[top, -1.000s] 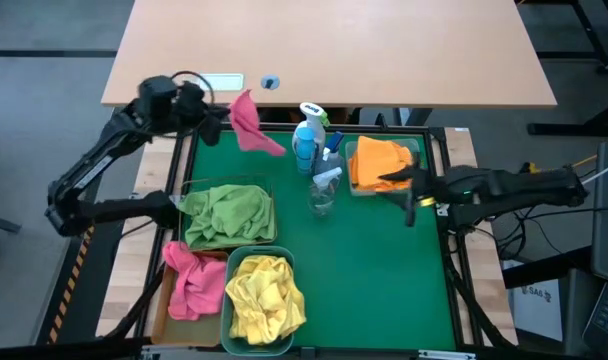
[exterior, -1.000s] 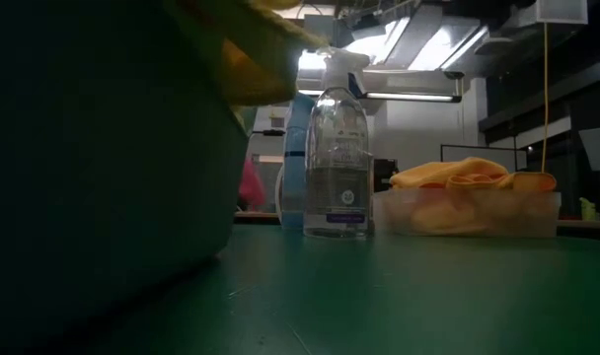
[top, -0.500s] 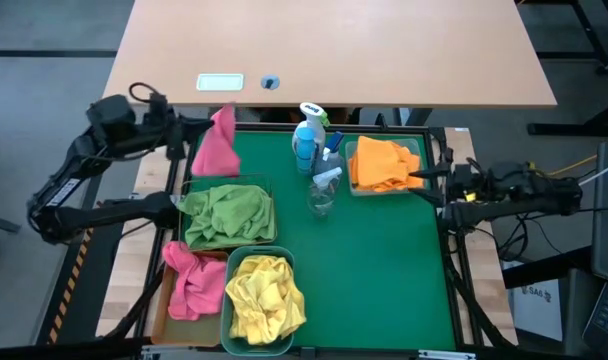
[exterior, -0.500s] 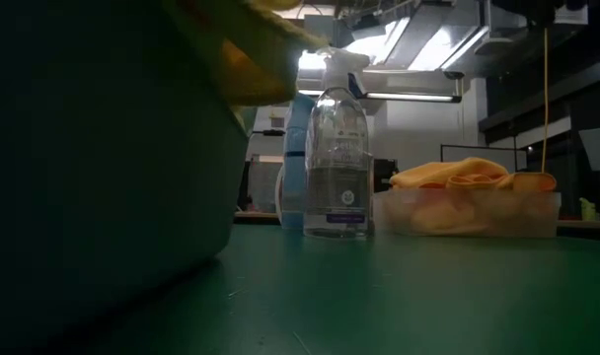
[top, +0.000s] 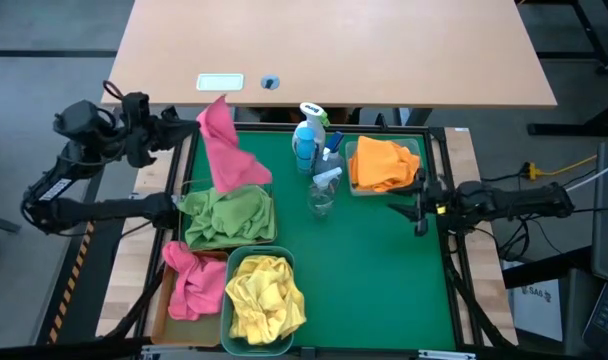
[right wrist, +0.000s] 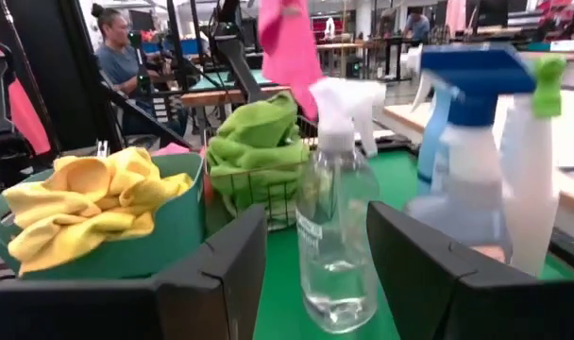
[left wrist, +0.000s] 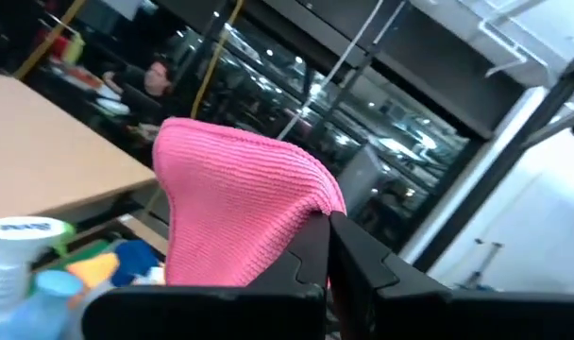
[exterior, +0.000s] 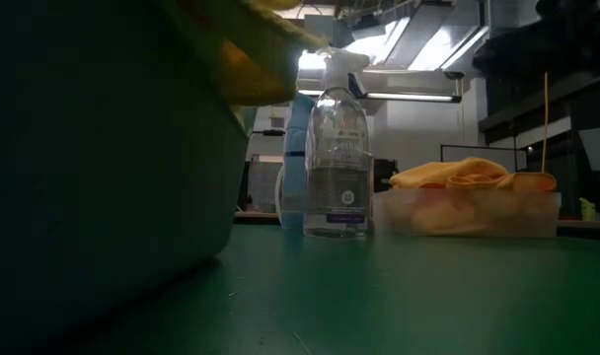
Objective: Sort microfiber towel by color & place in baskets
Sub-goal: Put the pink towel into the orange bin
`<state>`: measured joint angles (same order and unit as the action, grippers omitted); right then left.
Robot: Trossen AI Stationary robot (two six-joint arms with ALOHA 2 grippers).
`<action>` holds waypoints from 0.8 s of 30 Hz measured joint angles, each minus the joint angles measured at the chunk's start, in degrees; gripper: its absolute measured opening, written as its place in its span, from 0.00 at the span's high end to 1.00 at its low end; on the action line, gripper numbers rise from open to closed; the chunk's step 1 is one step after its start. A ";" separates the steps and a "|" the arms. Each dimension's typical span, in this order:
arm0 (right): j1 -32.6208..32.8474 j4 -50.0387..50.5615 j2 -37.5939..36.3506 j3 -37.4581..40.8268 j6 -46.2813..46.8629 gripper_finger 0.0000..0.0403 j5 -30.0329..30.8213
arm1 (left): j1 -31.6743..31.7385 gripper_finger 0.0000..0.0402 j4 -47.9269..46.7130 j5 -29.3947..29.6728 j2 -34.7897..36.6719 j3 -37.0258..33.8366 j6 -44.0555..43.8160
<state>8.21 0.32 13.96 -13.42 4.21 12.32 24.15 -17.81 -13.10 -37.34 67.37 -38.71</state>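
Since a second ago, swung outward past the tray's ten o'clock corner: left hand (top: 189, 125), closed on the pink towel (top: 224, 150), which now hangs above the green towel (top: 229, 212) in the wire-mesh basket (top: 266, 190), presumably bound for the amber basket (top: 160, 310) at seven o'clock, where pink already lies. Pulled back to three o'clock, right hand (top: 416, 208), open and empty beside the clear basket (top: 352, 184) of orange. From low on the surface: spray bottle (exterior: 337, 148) at centre, orange towels (exterior: 468, 176) heaped at three o'clock. Left wrist: pink cloth (left wrist: 240, 212) pinched between shut fingers (left wrist: 311, 255). Right wrist: parted fingers (right wrist: 221, 283), teal basket (right wrist: 169, 236) holding yellow towel (right wrist: 89, 198).
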 joint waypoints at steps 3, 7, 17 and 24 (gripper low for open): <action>0.00 -0.87 0.01 2.26 1.99 0.54 -0.01 | -1.57 1.00 -0.13 -0.27 -0.15 0.99 -2.14; 0.00 -0.79 0.01 3.58 4.15 0.54 0.00 | -3.72 1.00 -0.08 -4.43 -0.96 3.52 -7.10; 0.00 -0.72 0.01 3.75 6.05 0.54 0.01 | -9.61 1.00 -0.93 -20.74 -3.48 7.15 -27.41; 0.00 -0.70 0.01 3.75 5.90 0.54 3.59 | -17.55 1.00 -2.79 -20.84 -7.98 7.15 -29.80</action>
<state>8.21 -0.38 13.98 -9.67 10.11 15.91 6.60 -20.60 -33.93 -45.32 74.52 -68.51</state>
